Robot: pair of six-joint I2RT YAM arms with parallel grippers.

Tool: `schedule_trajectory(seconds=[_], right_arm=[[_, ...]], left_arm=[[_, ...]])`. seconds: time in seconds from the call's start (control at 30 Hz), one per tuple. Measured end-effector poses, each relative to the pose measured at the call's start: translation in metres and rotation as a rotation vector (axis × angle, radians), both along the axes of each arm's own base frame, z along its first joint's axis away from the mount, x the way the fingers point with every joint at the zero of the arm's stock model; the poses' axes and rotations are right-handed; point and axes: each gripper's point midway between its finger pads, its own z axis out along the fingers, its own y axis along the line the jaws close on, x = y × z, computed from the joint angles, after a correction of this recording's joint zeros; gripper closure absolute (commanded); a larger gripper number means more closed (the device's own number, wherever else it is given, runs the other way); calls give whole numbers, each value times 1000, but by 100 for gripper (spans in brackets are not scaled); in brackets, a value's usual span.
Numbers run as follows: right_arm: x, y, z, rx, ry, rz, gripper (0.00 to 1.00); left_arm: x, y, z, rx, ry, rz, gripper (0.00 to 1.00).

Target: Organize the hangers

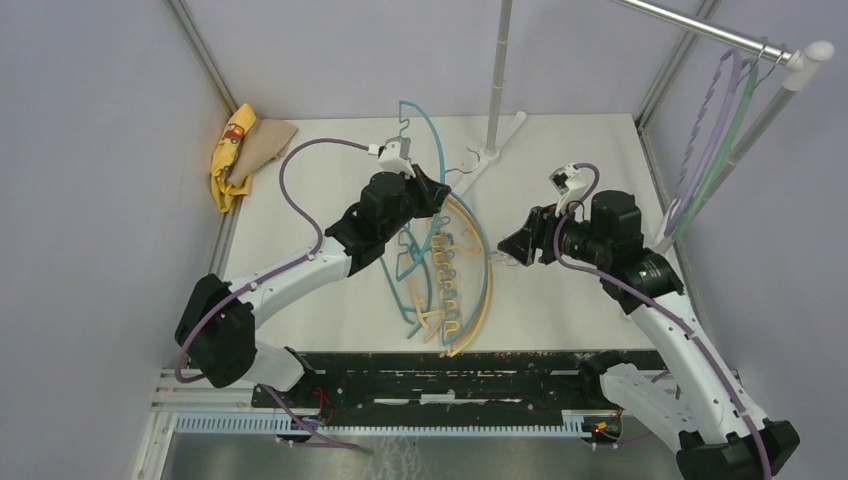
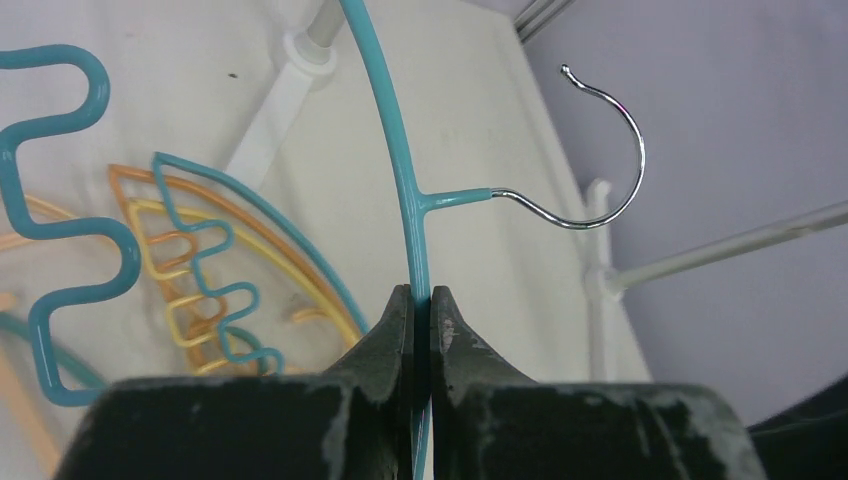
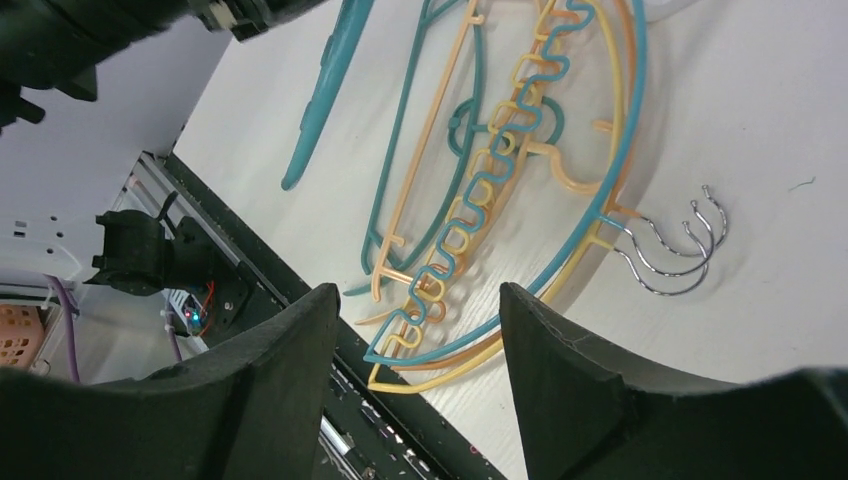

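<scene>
My left gripper (image 1: 437,192) is shut on a teal hanger (image 1: 425,130) and holds it lifted above the table; in the left wrist view the jaws (image 2: 421,296) pinch its curved arm (image 2: 398,140) just below the metal hook (image 2: 612,170). A pile of teal, tan-orange and yellow hangers (image 1: 452,275) lies on the table between the arms, and it also shows in the right wrist view (image 3: 500,170) with its hooks (image 3: 680,250). My right gripper (image 1: 517,245) is open and empty, right of the pile (image 3: 420,300). A lilac and a pale green hanger (image 1: 715,130) hang on the rail (image 1: 700,25).
A yellow-and-tan cloth (image 1: 245,145) lies at the back left corner. The rack's upright pole (image 1: 497,70) and white foot (image 1: 497,150) stand behind the pile. A black mounting rail (image 1: 450,365) runs along the table's near edge. Grey walls enclose the sides.
</scene>
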Motion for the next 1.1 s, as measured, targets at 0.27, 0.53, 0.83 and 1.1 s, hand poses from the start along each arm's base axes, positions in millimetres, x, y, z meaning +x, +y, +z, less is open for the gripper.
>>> schedule_trajectory(seconds=[0.27, 0.53, 0.83, 1.1], right_arm=[[10, 41, -29, -41, 17, 67, 30], [18, 73, -37, -63, -21, 91, 29], [23, 88, -45, -99, -36, 77, 29], [13, 94, -46, -143, -46, 87, 28]], left_arm=[[-5, -26, 50, -376, 66, -44, 97], [-7, -43, 57, -525, 129, -75, 97], [-1, -47, 46, -521, 138, -62, 97], [4, -52, 31, -498, 158, -40, 97]])
